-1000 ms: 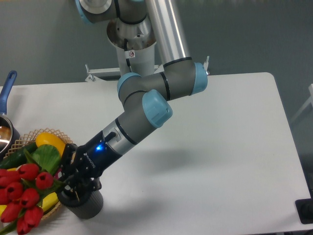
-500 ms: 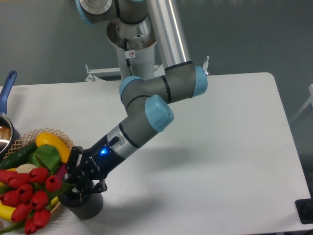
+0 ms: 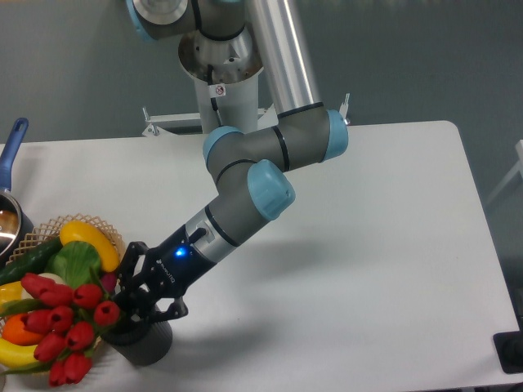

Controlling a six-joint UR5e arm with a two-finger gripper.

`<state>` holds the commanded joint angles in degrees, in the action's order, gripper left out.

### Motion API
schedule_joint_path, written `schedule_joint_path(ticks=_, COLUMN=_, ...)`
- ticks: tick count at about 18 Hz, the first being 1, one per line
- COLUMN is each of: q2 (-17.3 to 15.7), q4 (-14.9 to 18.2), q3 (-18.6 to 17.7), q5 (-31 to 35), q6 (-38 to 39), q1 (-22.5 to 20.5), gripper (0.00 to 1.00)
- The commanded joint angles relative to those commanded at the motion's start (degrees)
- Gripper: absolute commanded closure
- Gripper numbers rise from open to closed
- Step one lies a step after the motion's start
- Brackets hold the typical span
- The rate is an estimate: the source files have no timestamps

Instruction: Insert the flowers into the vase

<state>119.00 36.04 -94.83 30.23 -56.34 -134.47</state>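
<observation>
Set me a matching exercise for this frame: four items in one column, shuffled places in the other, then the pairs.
Items:
1. flowers
2. vase
3. wicker basket
4. blue pan handle

Places:
A. far left edge, top of the group
B. under the gripper, near front table edge
C. holding fruit and vegetables
D. leaning left over the basket

Pairs: 1-D, 2-B, 3-C, 4-A
</observation>
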Motion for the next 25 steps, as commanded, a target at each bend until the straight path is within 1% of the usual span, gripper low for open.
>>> schedule_joint_path(ticks=1, q2=-0.17, q4=0.00, q3=-0.35, q5=0.00, q6=0.17, q1=-0.44, gripper=0.39)
schedule_joint_path(ticks=2, q2=-0.79, q4=0.00, q3=-0.70, q5=0.00, q6=0.18, q1=-0.62, gripper=0.21)
schedule_joint_path(ticks=3, q2=-1.14, q4=0.09, q3=-1.23, q5=0.00, q6=0.35, q1=-0.70, gripper=0.05)
schedule_joint_path(ticks=4, q2=-1.49, q4=0.00, q3=-1.84, q5=0.00, q6=0.35, q1=-1.23, gripper=0.00)
schedule_joint_path(ticks=5, q2=-2.80, q4=0.09, q3=-2.89, q5=-0.09, q6=0.35, q1=-2.19, gripper=0.00)
schedule_joint_path(ticks=7, q2=-4.04, q4=0.00, q3=-3.78, q5=-0.61, q6=0.35, q1=-3.51, gripper=0.00)
schedule_joint_path(ticks=9, q2=-4.13, q4=0.00, q3=-3.78, q5=-0.62, q6=0.35, q1=-4.48, gripper=0.00)
schedule_joint_path(ticks=12, q2=-6.41, q4=0.09, q3=-3.43, q5=-0.53, q6=0.26, q1=-7.29, gripper=0.00)
schedule_joint_path(ticks=15, q2=-7.03, q4=0.09, q3=-3.34, q5=0.00, q6=0.18, q1=-11.33, gripper=0.00)
schedule_joint_path(ticks=18, q2=-8.44, q4=0.35, q3=-3.08, q5=0.17, q6=0.44, q1=-15.98, gripper=0.00)
schedule_joint_path(ticks=19, q2=-8.70, q4=0.35, q3=-2.99, q5=1.05, q6=0.44, q1=-16.95, gripper=0.00)
schedule_joint_path(ticks=20, q2=-8.96, q4=0.35, q3=-2.73, q5=3.32, q6=0.35, q1=-17.83, gripper=0.00)
schedule_joint_path(ticks=21, q2=-9.49, q4=0.35, q3=-2.29, q5=6.99, q6=0.26, q1=-18.45, gripper=0.00)
schedule_joint_path(ticks=24, q2=-10.81, q4=0.44, q3=-1.32, q5=21.57, q6=-0.52, q1=-18.72, gripper=0.00)
schedule_joint_path(ticks=25, q2=-11.25, q4=0.44, q3=-1.58, q5=26.32, q6=-2.01, q1=-18.64, gripper=0.00)
